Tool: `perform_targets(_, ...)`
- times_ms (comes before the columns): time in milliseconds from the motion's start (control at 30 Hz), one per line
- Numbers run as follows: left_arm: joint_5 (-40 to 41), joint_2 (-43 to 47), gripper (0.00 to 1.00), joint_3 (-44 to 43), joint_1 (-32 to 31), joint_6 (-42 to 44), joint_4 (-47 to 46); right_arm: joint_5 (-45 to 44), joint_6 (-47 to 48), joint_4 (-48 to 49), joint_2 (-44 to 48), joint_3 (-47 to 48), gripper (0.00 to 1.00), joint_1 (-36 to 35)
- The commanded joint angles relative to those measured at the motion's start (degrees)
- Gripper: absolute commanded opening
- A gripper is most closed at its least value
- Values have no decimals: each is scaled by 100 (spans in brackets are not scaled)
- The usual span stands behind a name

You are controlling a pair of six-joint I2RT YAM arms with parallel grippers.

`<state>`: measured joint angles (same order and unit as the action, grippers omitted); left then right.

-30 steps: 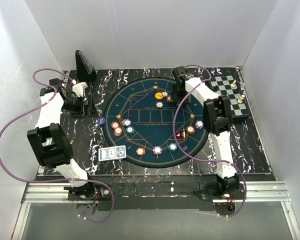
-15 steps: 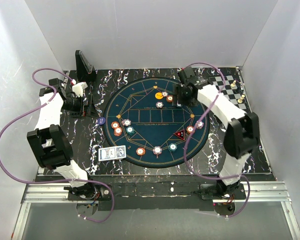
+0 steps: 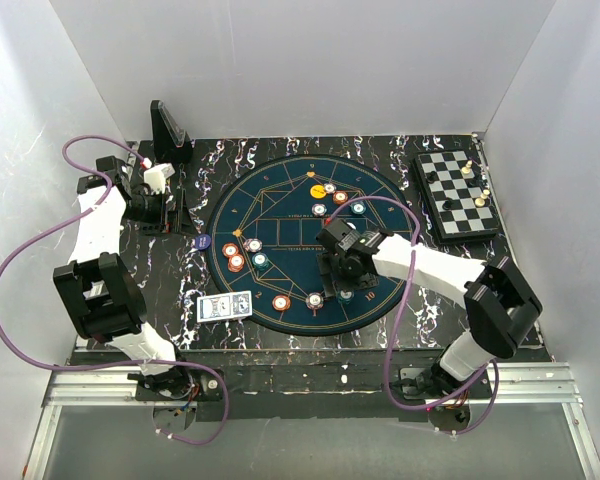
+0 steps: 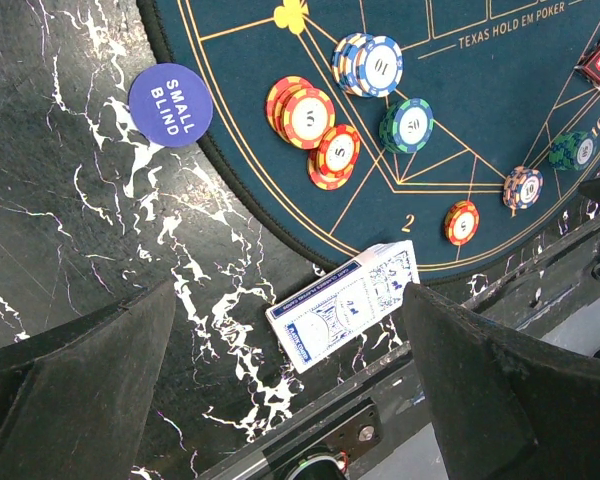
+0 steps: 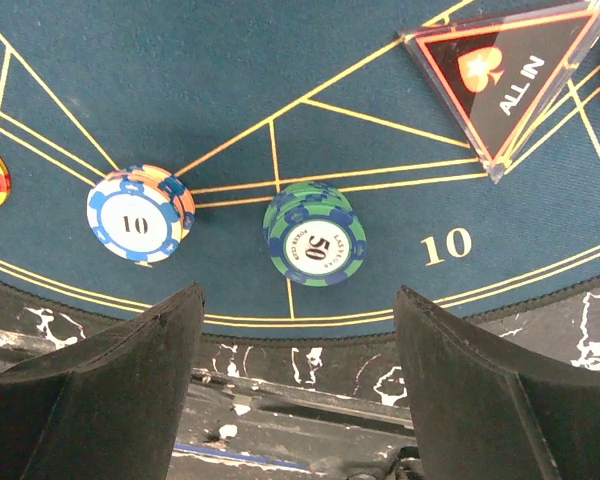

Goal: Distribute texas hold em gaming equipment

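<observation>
A blue-and-white card deck (image 4: 345,305) lies on the marble table by the mat's near-left rim (image 3: 225,306). A blue "small blind" disc (image 4: 170,104) lies beside the mat. Orange chips (image 4: 305,115), a blue-white stack (image 4: 368,65) and a green chip (image 4: 408,125) sit on the mat. My left gripper (image 4: 290,400) hangs open and empty, high above the deck. My right gripper (image 5: 295,390) is open and empty over the mat's near edge (image 3: 336,268). Just ahead of it are a green "50" stack (image 5: 315,245), a blue-white "10" stack (image 5: 138,215) and the "all in" triangle (image 5: 505,70).
The round dark-blue mat (image 3: 280,225) fills the table's middle, with a yellow disc (image 3: 318,190) and more chips at its far side. A chessboard (image 3: 457,192) with small pieces sits back right. A black stand (image 3: 167,130) rises back left, near my left arm.
My right arm has swung from the mat's far right side down to its near middle, and its jaws have spread wider. The left arm and the chips have not moved.
</observation>
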<state>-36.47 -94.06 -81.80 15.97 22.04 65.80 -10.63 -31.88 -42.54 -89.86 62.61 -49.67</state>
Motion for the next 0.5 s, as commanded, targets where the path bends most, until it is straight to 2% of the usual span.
perform_targets(0, -124, 353, 98, -20, 29, 81, 56, -264, -310, 211, -136, 58, 83, -69)
perform_targets(300, -97, 353, 98, -20, 29, 90, 38, -281, -293, 475, -637, -21, 82, -78)
perform_targets(467, -62, 345, 98, -20, 29, 81, 29, -211, -328, 651, -769, -161, 79, -78)
